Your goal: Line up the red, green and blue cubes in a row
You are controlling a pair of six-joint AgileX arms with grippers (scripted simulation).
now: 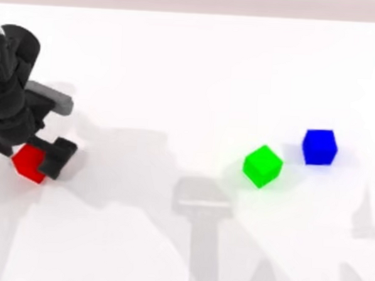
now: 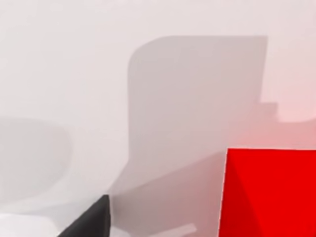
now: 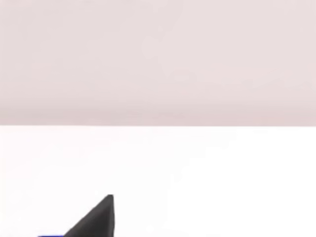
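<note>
The left gripper [image 1: 40, 159] is sitting low at the table's [image 1: 178, 83] left edge, its black fingers [image 1: 56, 157] reaching around the red cube [image 1: 28, 163]; one finger is lying against the cube's right side, the other is hiding under the arm, so whether the jaws are actually pressing on the cube I cannot tell. The cube is showing as a plain, bright red block, partly covered by the gripper from above. In the left wrist view the red cube [image 2: 269, 192] is filling the near corner, with one dark fingertip [image 2: 91, 222] standing apart from it on the white surface.

Well off to the right, the green cube [image 1: 262, 166] and the blue cube [image 1: 319, 147] are resting near each other, not touching, with the blue one farther right and slightly higher in the top view. Nothing is lying between them and the red cube.

The right arm is staying outside the top view; its wrist view is showing only a dark fingertip [image 3: 96, 219] and a sliver of blue at the edge.
</note>
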